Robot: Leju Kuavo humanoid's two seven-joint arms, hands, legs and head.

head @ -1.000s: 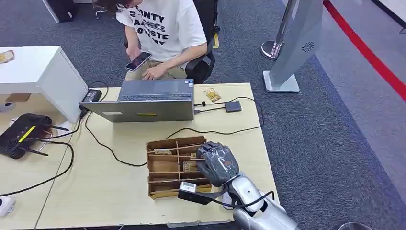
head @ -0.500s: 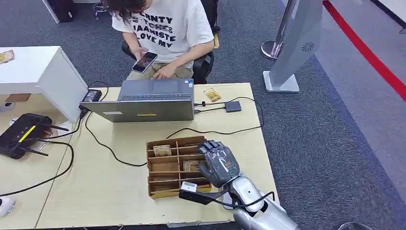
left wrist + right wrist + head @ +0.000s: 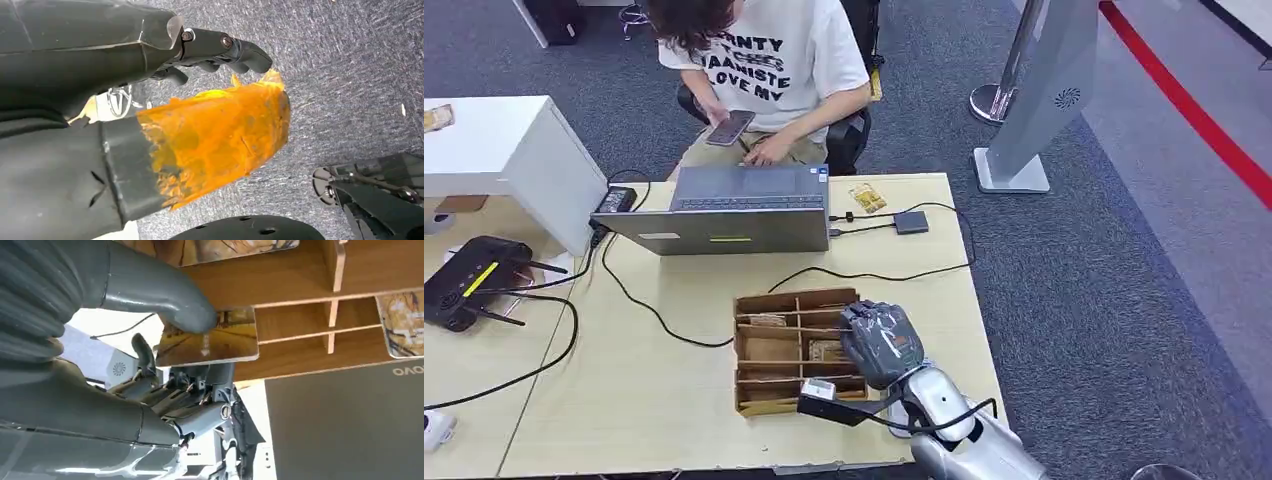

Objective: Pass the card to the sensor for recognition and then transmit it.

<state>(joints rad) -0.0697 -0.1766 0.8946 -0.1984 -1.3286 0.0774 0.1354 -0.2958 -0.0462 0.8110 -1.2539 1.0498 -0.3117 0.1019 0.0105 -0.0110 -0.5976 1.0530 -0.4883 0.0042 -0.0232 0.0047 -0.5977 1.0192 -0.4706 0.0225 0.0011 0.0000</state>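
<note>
Pale wood makes up the table (image 3: 674,400), which carries a grey laptop (image 3: 729,215) at its far side, with a person (image 3: 759,70) seated behind it looking at a phone (image 3: 730,127). Nearer the robot sits a brown cardboard tray (image 3: 769,350) split into compartments, a few with cards lying in them. A small dark sensor (image 3: 911,222) lies on the table right of the laptop, wired to it.

The right hand (image 3: 880,343) hangs over the tray's right side. In the right wrist view its thumb (image 3: 165,295) presses on a yellow-brown card (image 3: 220,340), pinching it against the fingers just clear of the tray's dividers (image 3: 332,315).

The left hand (image 3: 200,50) hangs over grey carpet (image 3: 350,60), fingers curled, nothing in them; an orange cover (image 3: 220,135) wraps its thumb.
</note>
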